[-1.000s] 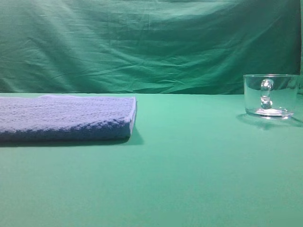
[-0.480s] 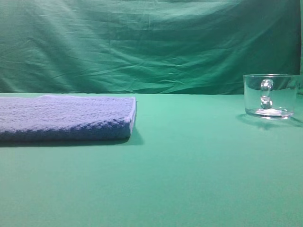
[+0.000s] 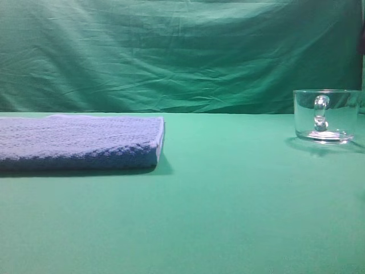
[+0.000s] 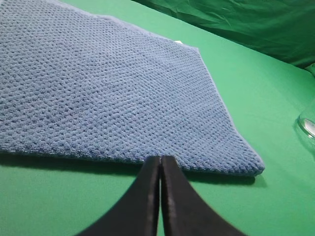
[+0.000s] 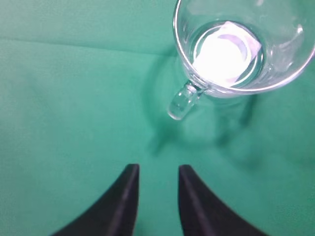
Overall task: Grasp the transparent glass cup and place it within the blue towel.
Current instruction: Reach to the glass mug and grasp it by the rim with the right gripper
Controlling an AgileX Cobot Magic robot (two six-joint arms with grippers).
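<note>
Transparent glass cup is shown upright and empty near the right edge of the green tabletop, towards the back, with its loop handle turned to the front of the table. The blue towel is laid flat at the left edge, well apart from the cup, so that a broad padded target is offered for the placement. In the right wrist view, the right gripper is seen above the cloth just short of the handle, its jaws parted by a narrow gap and nothing held; this pose is judged to be an approach, the cup not yet being grasped. A wider opening would probably be needed if the wall or rim is to be taken. In the left wrist view, the left gripper is seen with its jaws pressed together and empty, poised at the near edge of the towel, presumably parked clear of the transfer path.
</note>
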